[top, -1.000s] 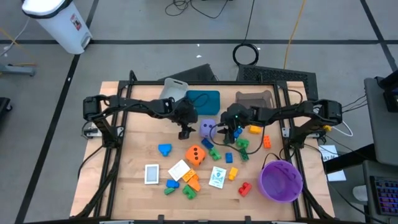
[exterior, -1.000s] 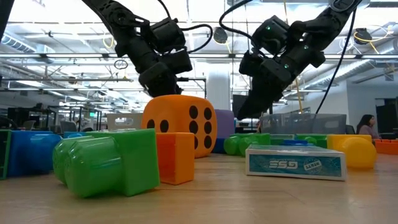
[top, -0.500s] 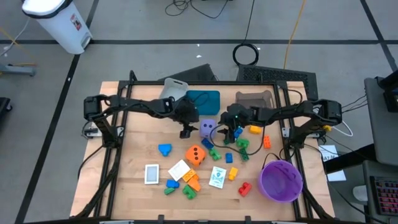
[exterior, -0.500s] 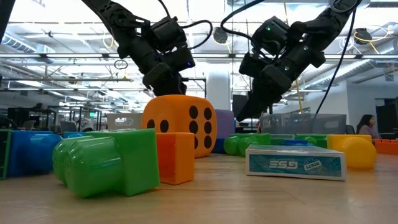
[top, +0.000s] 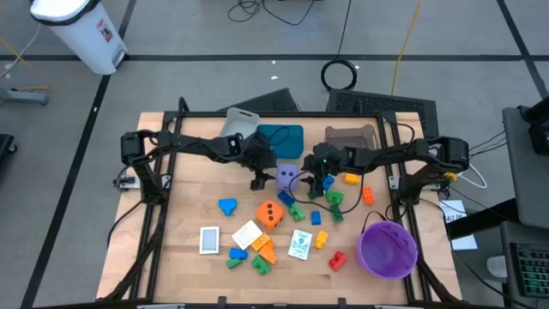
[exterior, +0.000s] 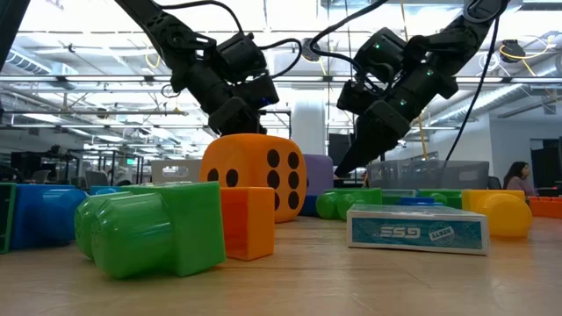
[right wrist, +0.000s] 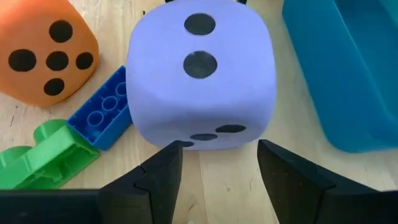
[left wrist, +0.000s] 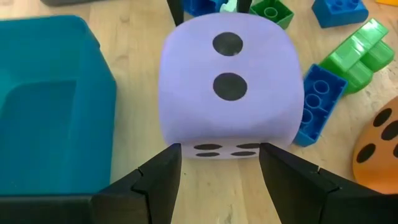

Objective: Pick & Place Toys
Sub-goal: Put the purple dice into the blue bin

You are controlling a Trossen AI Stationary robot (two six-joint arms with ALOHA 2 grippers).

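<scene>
Two grippers, left (left wrist: 219, 177) and right (right wrist: 219, 171), fingers apart, flank purple die (top: 286, 178) from opposite sides.

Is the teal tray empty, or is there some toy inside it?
Empty, as far as visible. The high view shows the teal tray with only its own bare interior; the left wrist view shows no toy in the visible part.

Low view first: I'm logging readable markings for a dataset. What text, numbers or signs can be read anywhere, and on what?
"ESG": on the side of the teal card box; the smaller word beside it is too blurred.
Picture cards: print too small.
Purple die and orange die: black dots only, no text.
</scene>
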